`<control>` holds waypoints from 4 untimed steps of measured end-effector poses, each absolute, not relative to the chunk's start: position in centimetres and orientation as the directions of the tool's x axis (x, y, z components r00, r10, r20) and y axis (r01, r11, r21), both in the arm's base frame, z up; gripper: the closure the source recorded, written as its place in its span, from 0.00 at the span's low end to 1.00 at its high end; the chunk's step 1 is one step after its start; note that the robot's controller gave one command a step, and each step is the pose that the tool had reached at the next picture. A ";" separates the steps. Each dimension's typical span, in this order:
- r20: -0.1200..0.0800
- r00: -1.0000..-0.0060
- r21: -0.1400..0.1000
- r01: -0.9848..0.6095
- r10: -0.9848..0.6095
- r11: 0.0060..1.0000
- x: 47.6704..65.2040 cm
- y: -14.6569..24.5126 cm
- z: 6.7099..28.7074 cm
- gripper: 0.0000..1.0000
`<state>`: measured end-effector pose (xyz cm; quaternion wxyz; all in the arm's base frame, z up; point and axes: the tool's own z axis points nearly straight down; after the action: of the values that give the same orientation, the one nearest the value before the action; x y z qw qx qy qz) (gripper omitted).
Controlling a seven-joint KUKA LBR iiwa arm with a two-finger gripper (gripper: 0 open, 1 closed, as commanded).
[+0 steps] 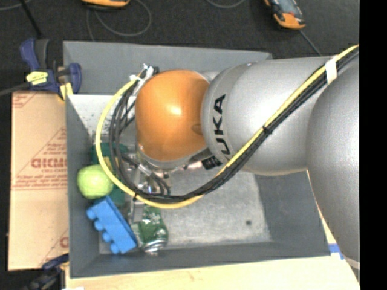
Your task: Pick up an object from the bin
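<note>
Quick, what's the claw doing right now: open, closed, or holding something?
Claw: cannot be told. It is beside the green ball, just above the blue block and crushed green can.

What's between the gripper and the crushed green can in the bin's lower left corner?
Nothing visible. The gripper hangs just above the can; the blue block lies beside it, not between them.

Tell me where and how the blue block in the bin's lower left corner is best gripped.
Probably across its short width, near the middle, coming straight down. The blue block lies flat and slantwise, offering long straight sides. The green ball sits by its upper end and the can by its right end, so the middle looks freest.
</note>
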<state>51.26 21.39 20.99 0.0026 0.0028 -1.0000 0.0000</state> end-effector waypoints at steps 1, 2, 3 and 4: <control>-0.002 -1.000 0.002 -0.001 -0.001 1.000 51.4 21.3 21.5 0.00; -0.009 -0.999 0.005 0.051 0.051 0.999 52.4 18.2 16.6 0.00; -0.003 -0.996 0.000 -0.084 -0.084 0.996 52.3 15.4 11.5 0.00; -0.002 -0.997 0.002 0.073 0.073 0.997 54.3 12.4 7.6 1.00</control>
<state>54.35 12.39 7.64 -0.0008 -0.0364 -0.9993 -0.0008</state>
